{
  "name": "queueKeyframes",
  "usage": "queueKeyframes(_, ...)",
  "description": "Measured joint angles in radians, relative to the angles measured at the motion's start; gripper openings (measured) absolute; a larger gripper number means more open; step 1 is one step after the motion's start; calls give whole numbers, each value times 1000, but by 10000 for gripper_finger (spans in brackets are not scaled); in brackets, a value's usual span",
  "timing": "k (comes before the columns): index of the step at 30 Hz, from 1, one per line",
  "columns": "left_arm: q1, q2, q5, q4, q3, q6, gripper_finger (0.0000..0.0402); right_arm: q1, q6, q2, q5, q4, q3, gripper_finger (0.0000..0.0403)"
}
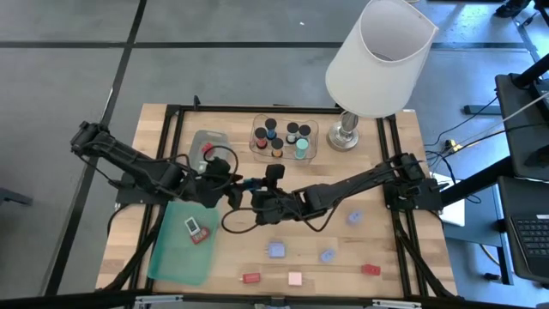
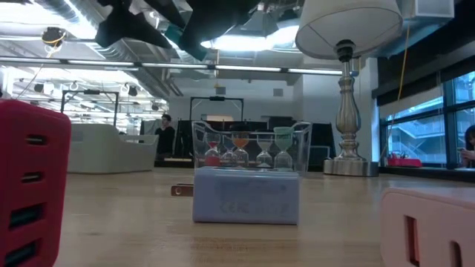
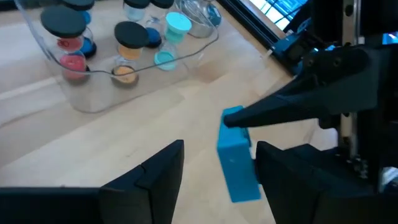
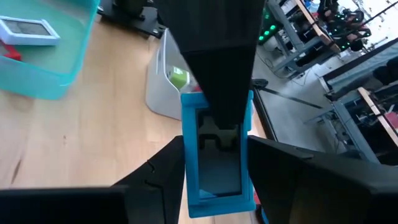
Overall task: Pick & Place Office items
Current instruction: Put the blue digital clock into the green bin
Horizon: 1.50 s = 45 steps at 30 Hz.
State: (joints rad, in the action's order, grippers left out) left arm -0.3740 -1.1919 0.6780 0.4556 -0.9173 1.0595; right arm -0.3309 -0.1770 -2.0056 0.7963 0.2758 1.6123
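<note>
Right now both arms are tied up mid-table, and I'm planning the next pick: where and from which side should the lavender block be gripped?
I'd come straight down on the lavender block and close across two opposite upright sides: it lies flat, low and wide, with nothing touching it. The right gripper is shut on the blue block, with the left gripper open around it.

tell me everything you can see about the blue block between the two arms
The bright blue rectangular plastic block looks smooth and matte, with a raised rim framing a recessed face in the right wrist view. It is held above the wooden table near its middle, tilted. The right end effector is clamped on it. The left end effector sits open around it; contact there is unclear.
</note>
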Motion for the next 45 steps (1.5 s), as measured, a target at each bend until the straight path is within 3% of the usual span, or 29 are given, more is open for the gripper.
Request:
queueKeyframes(5,32,0,-78,-13,0,0,181,0,-18,0,10,1,0,150)
queueKeyframes(9,37,0,-81,-16,0,0,161,0,-21,0,23,1,0,150)
queueKeyframes(20,38,0,-104,-35,0,3,69,0,-48,0,37,3,0,150)
queueKeyframes(27,38,0,-115,-47,0,-19,74,-5,-53,0,38,4,0,154)
queueKeyframes(31,36,0,-131,-49,0,-32,73,-13,-91,1,28,4,0,177)
queueKeyframes(38,33,0,-177,-52,1,-45,71,-31,-102,26,-132,27,0,243)
queueKeyframes(45,37,1,-200,-33,1,-64,70,-37,180,129,-327,292,0,294)
